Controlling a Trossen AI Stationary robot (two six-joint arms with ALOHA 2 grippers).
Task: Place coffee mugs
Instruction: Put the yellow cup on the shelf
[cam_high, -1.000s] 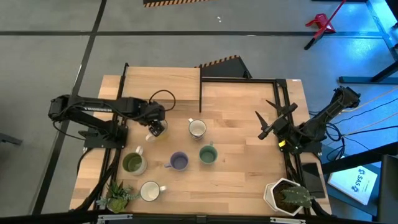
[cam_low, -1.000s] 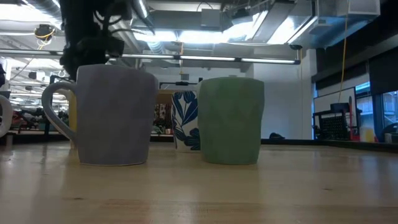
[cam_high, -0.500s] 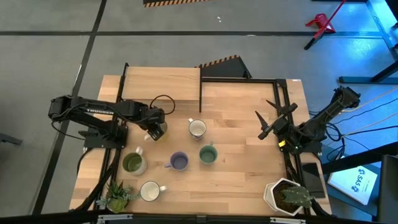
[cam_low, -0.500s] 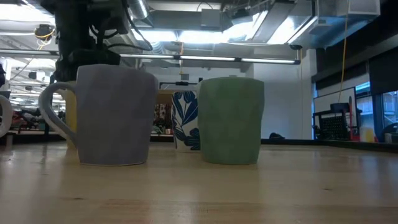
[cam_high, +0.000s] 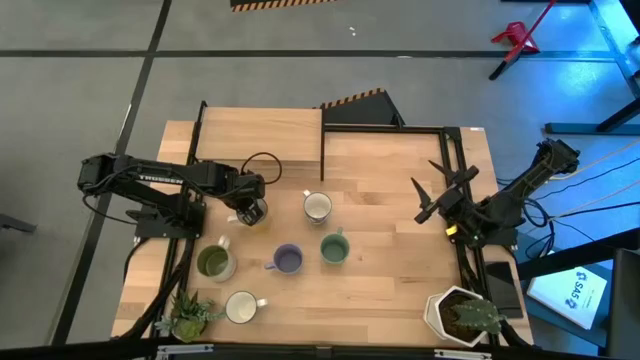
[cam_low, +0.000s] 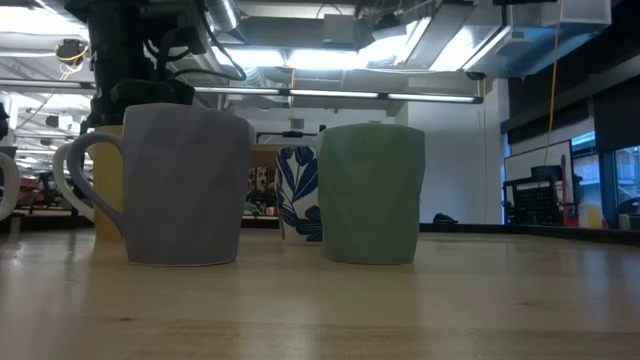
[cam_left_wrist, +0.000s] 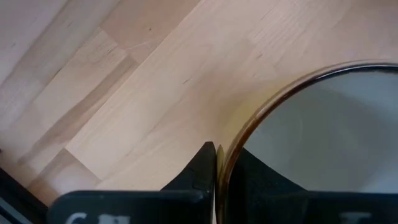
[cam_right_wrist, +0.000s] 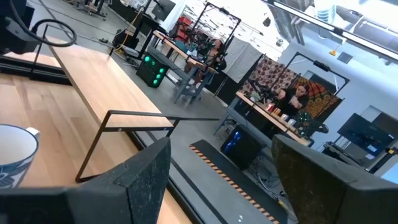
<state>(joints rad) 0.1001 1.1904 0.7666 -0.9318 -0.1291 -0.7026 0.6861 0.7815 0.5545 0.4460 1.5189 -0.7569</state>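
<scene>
Left gripper (cam_high: 252, 210) jaws are pinching the pale yellow mug's (cam_left_wrist: 323, 143) rim, at about 9 o'clock on the tabletop (cam_high: 390, 290). Thin rim grip, so it could slip or tip when lifted. Right gripper (cam_high: 432, 200) waits at 3 o'clock, jaws spread.

**A Big Robot Workshop**

This is a big work room, like a lab. The floor (cam_high: 80, 80) is plain grey with striped warning tape (cam_high: 280, 4). Bare pipes and long lights (cam_low: 330, 95) hang from the ceiling. More work benches (cam_right_wrist: 186, 53) stand far back, piled with wires and tools. Screens (cam_right_wrist: 367, 134) sit there too.
</scene>
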